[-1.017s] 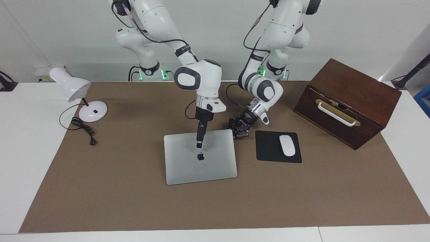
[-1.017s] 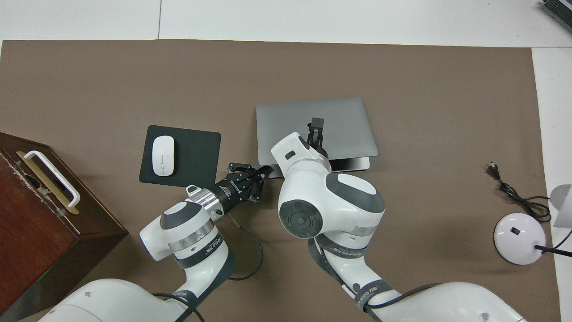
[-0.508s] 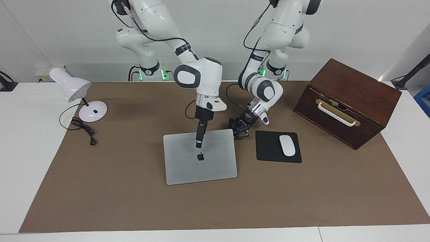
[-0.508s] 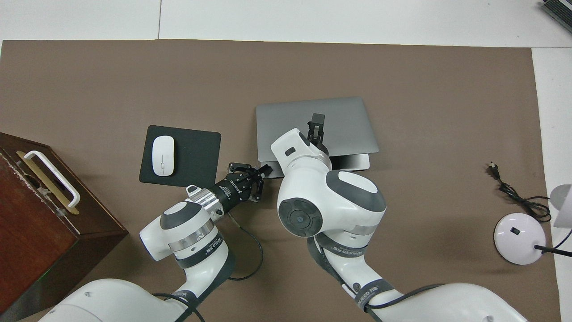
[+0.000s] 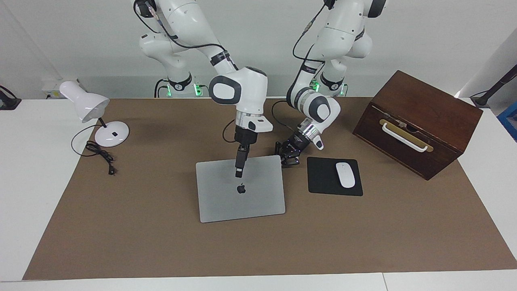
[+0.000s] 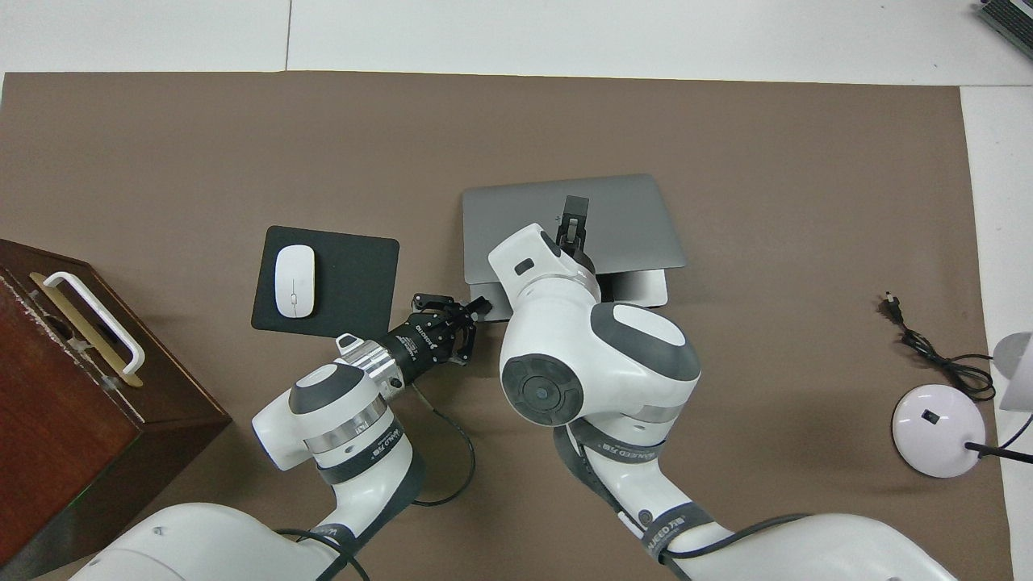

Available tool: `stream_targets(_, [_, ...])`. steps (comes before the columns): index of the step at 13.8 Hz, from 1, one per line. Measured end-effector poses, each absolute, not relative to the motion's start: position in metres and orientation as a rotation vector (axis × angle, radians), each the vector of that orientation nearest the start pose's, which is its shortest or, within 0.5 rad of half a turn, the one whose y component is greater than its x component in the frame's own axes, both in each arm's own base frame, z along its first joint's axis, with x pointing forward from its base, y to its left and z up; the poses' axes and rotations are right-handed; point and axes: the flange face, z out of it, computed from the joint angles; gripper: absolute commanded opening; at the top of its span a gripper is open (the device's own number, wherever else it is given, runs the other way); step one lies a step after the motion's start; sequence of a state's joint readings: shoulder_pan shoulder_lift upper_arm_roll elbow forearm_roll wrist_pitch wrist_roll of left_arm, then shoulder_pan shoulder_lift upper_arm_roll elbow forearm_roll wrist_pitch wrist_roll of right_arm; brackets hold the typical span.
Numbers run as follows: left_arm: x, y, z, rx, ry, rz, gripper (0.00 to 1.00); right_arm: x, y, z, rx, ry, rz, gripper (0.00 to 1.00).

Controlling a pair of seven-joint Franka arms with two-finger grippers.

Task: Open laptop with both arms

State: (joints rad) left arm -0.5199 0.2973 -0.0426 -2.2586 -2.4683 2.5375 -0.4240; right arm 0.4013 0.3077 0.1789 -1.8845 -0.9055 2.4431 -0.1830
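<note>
The silver-grey laptop (image 5: 242,198) lies mid-table, its apple logo up. Its lid (image 6: 629,218) is raised a little at the edge nearer to the robots, and a strip of the base (image 6: 641,289) shows under it. My right gripper (image 5: 239,173) is open at that raised lid edge, one finger lying on top of the lid; it also shows in the overhead view (image 6: 573,211). My left gripper (image 5: 287,158) is low at the laptop's corner toward the left arm's end of the table. In the overhead view (image 6: 453,311) its fingers look spread, one tip touching the base.
A black mouse pad (image 5: 325,178) with a white mouse (image 5: 345,174) lies beside the laptop, toward the left arm's end. A dark wooden box (image 5: 420,121) stands past it. A white desk lamp (image 5: 109,135) and its cord (image 5: 101,155) sit toward the right arm's end.
My right gripper has risen a little and the lid's edge nearer to the robots has come up with it, showing more of the base. My left gripper has stayed put.
</note>
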Motion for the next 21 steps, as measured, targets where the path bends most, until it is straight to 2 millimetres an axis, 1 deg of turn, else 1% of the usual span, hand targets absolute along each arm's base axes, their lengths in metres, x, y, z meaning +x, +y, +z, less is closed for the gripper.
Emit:
stream_targets(12, [0.445,-0.272,0.217,0.933,1.861,-0.634,0.0,0.563,0.347,0.406,1.964,1.58,0.551,1.0])
stream_targets(21, [0.444,-0.272,0.217,0.937,1.858,-0.631,0.0,0.575,0.343,0.419,1.972,1.549,0.582,1.0])
